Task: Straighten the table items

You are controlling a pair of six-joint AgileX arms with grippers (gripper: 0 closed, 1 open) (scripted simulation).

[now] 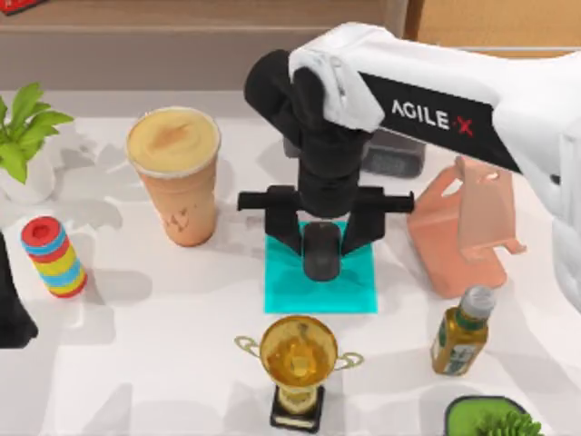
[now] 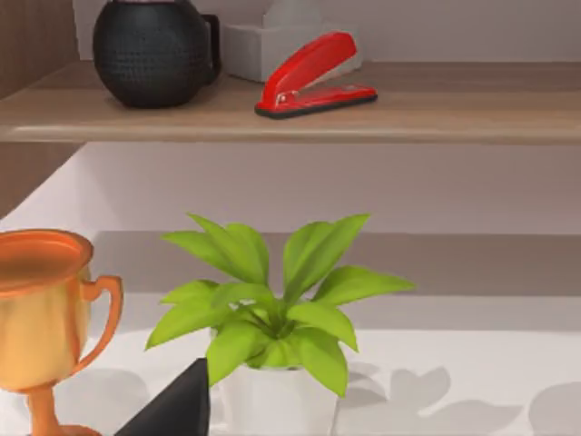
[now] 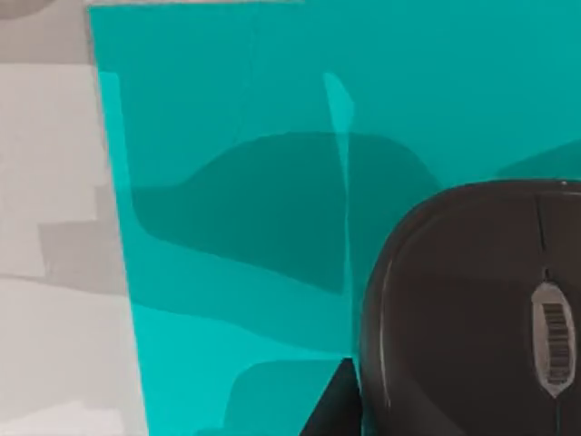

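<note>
The mouse (image 1: 321, 251) is clasped between the closed-in fingers of the right gripper (image 1: 321, 243) over the teal mat (image 1: 361, 289) at mid-table (image 1: 163, 363). The left arm (image 1: 11, 304) is parked at the left edge.

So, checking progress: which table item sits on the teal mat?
The black mouse, between the right gripper's fingers on the mat; the cup stands on bare table.

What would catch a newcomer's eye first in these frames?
The right gripper sits at the table's middle, fingers straddling the black mouse on a teal mat. Left of it stands a tall tan cup; a gold trophy stands toward the near edge.
</note>
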